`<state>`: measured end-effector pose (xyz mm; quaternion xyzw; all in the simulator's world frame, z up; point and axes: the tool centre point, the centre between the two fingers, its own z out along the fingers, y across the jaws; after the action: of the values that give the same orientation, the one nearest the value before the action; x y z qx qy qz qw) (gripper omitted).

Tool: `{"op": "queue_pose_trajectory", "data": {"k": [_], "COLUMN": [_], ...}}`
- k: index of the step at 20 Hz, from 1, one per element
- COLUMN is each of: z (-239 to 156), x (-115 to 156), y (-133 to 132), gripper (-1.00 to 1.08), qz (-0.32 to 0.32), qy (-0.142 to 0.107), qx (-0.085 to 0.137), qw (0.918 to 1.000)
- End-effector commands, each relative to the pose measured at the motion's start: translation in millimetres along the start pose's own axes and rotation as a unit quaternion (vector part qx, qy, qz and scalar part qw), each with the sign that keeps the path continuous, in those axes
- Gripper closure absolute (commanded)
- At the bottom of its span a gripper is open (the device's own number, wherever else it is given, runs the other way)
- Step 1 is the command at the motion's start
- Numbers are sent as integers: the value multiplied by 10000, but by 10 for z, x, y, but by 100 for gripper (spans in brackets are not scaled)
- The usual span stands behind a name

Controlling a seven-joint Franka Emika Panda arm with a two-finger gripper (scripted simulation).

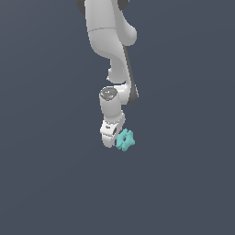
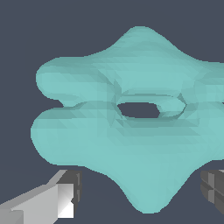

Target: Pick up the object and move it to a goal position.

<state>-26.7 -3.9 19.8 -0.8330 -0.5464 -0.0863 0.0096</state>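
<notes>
The object [image 1: 125, 140] is a small teal knobbly star-shaped piece with rounded lobes and a hole through its middle. In the exterior view it sits right against the lower end of my white gripper [image 1: 111, 137], on the exterior view's right side of it. In the wrist view the object [image 2: 131, 131] fills most of the picture, very close to the camera. My gripper [image 2: 140, 194] is open: one finger [image 2: 65, 197] and the other finger [image 2: 213, 188] stand wide apart on either side of one of the object's lobes, and neither touches it.
The white arm [image 1: 110, 36] comes down from the top of the exterior view to the gripper. All around is a plain dark grey-blue surface [image 1: 46, 183] with no other objects or edges in view.
</notes>
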Motion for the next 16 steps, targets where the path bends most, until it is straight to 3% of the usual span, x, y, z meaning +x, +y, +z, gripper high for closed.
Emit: {"op": "queue_pose_trajectory", "data": {"k": [1,2,16], "z": [25,25,-12], "x": [-1,-1,-33], "y": [2,2,17], "gripper": [-100,108,108], "qz": [-2,-2,-2], "qy": [0,0,0], "qx": [-5,-5,-5], "qw": [10000,10000,10000]}}
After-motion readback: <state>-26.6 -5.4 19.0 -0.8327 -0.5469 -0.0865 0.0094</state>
